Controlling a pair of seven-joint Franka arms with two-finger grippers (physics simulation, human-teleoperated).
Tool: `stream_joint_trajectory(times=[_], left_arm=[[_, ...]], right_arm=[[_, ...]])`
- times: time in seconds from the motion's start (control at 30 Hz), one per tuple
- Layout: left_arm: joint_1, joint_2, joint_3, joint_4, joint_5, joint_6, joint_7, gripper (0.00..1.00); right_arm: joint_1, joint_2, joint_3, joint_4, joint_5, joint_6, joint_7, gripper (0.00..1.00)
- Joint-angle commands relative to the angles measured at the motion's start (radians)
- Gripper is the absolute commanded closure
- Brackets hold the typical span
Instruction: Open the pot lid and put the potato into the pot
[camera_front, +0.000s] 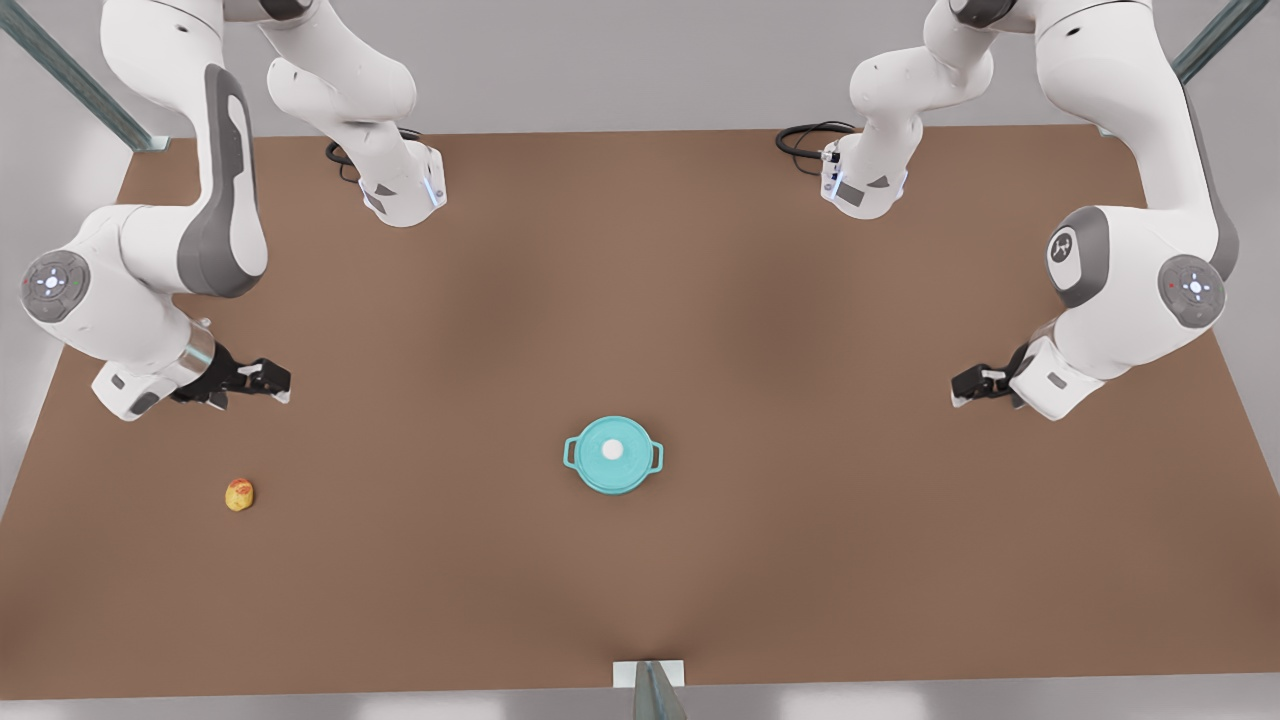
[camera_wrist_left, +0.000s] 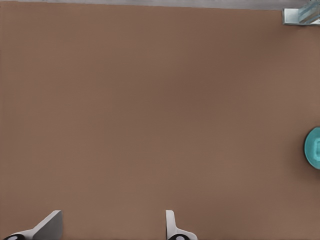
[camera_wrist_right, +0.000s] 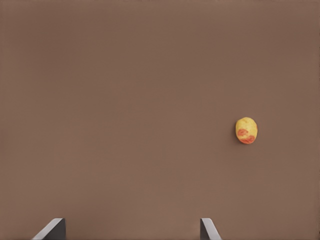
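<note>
Pot lid (camera_front: 612, 451) on pot (camera_front: 613, 470) mid-table; potato (camera_front: 239, 494) well apart toward front view's left.

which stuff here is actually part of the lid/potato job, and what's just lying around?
Job:
- lid, closed on the pot
- potato, on the table, far from the pot
- right end effector, open, nearest the potato
- left end effector, open

Not job:
- table
- cables
- bracket at the table edge
</note>
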Motion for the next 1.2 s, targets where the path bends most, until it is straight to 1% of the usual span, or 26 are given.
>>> stream_joint_trajectory(times=[0.0,0.07,0.1,0.13,0.17,0.23,0.27,0.3,0.33,0.37,0.4,0.47,0.5,0.53,0.57,0.6,0.67,0.8,0.83,0.9,0.93,0.97,1.03,1.17], left_arm=[[-0.004,-0.001,-0.001,0.0,0.001,0.034,-0.009,0.0],[-0.029,0.001,-0.001,0.012,0.001,0.031,-0.006,0.0],[-0.05,0.005,-0.002,-0.002,0.062,0.019,-0.003,0.0],[-0.101,0.008,-0.002,-0.003,0.079,0.016,-0.007,0.0],[-0.174,0.021,-0.002,0.0,0.076,0.016,-0.017,0.0],[-0.427,0.048,-0.002,0.046,0.079,0.016,-0.392,0.0],[-0.526,0.08,-0.002,0.067,0.079,0.016,-0.541,0.0],[-0.602,0.16,-0.002,0.17,0.07,0.014,-0.774,0.0],[-0.655,0.304,-0.01,0.36,0.066,0.007,-0.946,0.0],[-0.664,0.399,-0.027,0.449,0.07,0.011,-0.963,0.0],[-0.676,0.507,-0.021,0.561,0.093,0.018,-0.963,0.0],[-0.704,0.565,-0.019,0.575,0.138,0.103,-0.986,0.0],[-0.719,0.57,-0.019,0.561,0.181,0.1,-1.002,0.0],[-0.731,0.603,-0.019,0.567,0.182,0.175,-1.017,0.0],[-0.751,0.645,-0.011,0.576,0.219,0.235,-1.078,0.0],[-0.774,0.663,-0.004,0.598,0.239,0.232,-1.104,0.0],[-0.8,0.662,-0.005,0.593,0.296,0.205,-1.107,0.0],[-0.843,0.668,-0.005,0.584,0.299,0.206,-1.206,0.0],[-0.843,0.686,-0.002,0.586,0.331,0.241,-1.206,0.0],[-0.843,0.725,0.052,0.601,0.342,0.335,-1.201,0.0],[-0.843,0.752,0.053,0.633,0.342,0.358,-1.204,0.0],[-0.854,0.792,0.059,0.665,0.343,0.377,-1.209,0.0],[-0.872,0.801,0.078,0.67,0.343,0.387,-1.209,0.0],[-0.888,0.823,0.102,0.67,0.357,0.421,-1.209,0.0]], right_arm=[[-0.008,-0.001,0.0,0.0,-0.015,0.03,-0.087,0.0],[-0.008,-0.001,0.002,0.0,-0.044,0.028,-0.091,0.0],[-0.008,0.008,0.003,0.002,-0.096,0.016,-0.088,0.0],[-0.017,0.042,-0.002,0.0,-0.093,0.004,-0.088,0.0],[-0.039,0.076,-0.017,0.0,-0.094,-0.007,-0.101,0.0],[-0.076,0.088,-0.018,0.002,-0.113,0.022,-0.231,0.0],[-0.106,0.09,-0.018,0.002,-0.11,0.043,-0.26,0.0],[-0.109,0.13,-0.018,0.002,-0.111,0.071,-0.26,0.0],[-0.119,0.151,-0.018,0.002,-0.114,0.136,-0.262,0.0],[-0.106,0.176,-0.015,0.017,-0.14,0.14,-0.248,0.0],[-0.099,0.188,-0.014,0.029,-0.168,0.14,-0.219,0.0],[-0.097,0.245,-0.011,0.063,-0.167,0.142,-0.164,0.01],[-0.093,0.287,-0.009,0.09,-0.17,0.143,-0.134,0.0],[-0.09,0.33,-0.009,0.133,-0.168,0.145,-0.131,0.01],[-0.091,0.353,-0.009,0.16,-0.17,0.146,-0.131,0.0],[-0.093,0.38,-0.011,0.169,-0.17,0.194,-0.134,0.0],[-0.103,0.42,-0.017,0.184,-0.153,0.275,-0.117,0.0],[-0.137,0.432,-0.017,0.184,-0.141,0.291,-0.114,0.0],[-0.139,0.456,-0.018,0.184,-0.137,0.306,-0.11,0.0],[-0.152,0.499,-0.018,0.184,-0.093,0.352,-0.117,0.0],[-0.152,0.507,-0.017,0.184,-0.09,0.404,-0.113,0.0],[-0.152,0.512,-0.017,0.181,-0.091,0.415,-0.111,0.0],[-0.152,0.564,-0.017,0.178,-0.098,0.488,-0.111,0.0],[-0.175,0.565,-0.015,0.112,-0.098,0.541,-0.128,0.0]])
